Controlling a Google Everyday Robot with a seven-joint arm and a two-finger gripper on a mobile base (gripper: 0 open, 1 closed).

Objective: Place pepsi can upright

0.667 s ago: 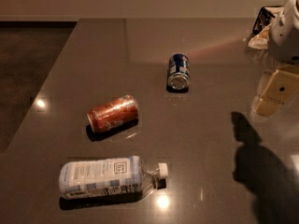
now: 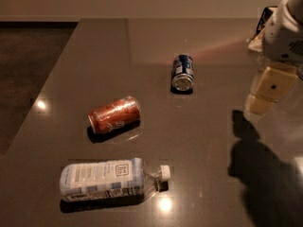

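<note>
The pepsi can is dark blue with light markings. It lies on its side in the middle of the dark table, with its silver end facing the camera. My gripper hangs at the right edge of the view, above the table. It is to the right of the can, well apart from it, and holds nothing that I can see. Its shadow falls on the table below it.
An orange-red can lies on its side left of centre. A clear plastic bottle with a white label and white cap lies on its side at the front left. The table's left edge runs diagonally, with dark floor beyond. Some items sit at the far right corner.
My gripper has shifted slightly to the left. The pepsi can has moved slightly to the right. The orange-red can and the bottle have not moved.
</note>
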